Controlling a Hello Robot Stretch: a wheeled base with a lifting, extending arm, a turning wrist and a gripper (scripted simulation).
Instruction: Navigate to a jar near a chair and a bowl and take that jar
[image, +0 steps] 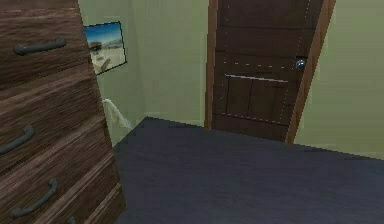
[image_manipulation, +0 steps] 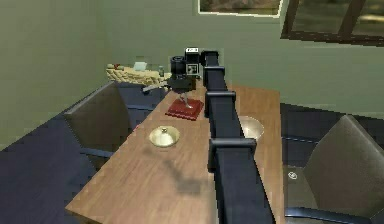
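A long wooden table (image_manipulation: 140, 175) runs up the arm side view. On it sits a shallow golden bowl (image_manipulation: 163, 137), with a flat red thing (image_manipulation: 183, 109) just beyond it. My arm (image_manipulation: 228, 150) reaches out over the table's right half. At its far end the gripper (image_manipulation: 172, 78) hangs as a dark body by the table's far end, with a small dark blob at it that could be a jar. I cannot tell whether the gripper holds anything. A brown chair (image_manipulation: 100, 120) stands at the table's left side.
A second bowl (image_manipulation: 250, 126) lies right of the arm, and another chair (image_manipulation: 342, 165) stands at the right. A tan cluttered thing (image_manipulation: 135, 72) sits beyond the table. The forward view has a wooden dresser (image: 50, 120), a dark door (image: 262, 65), a wall picture (image: 105, 45) and dark floor (image: 240, 180).
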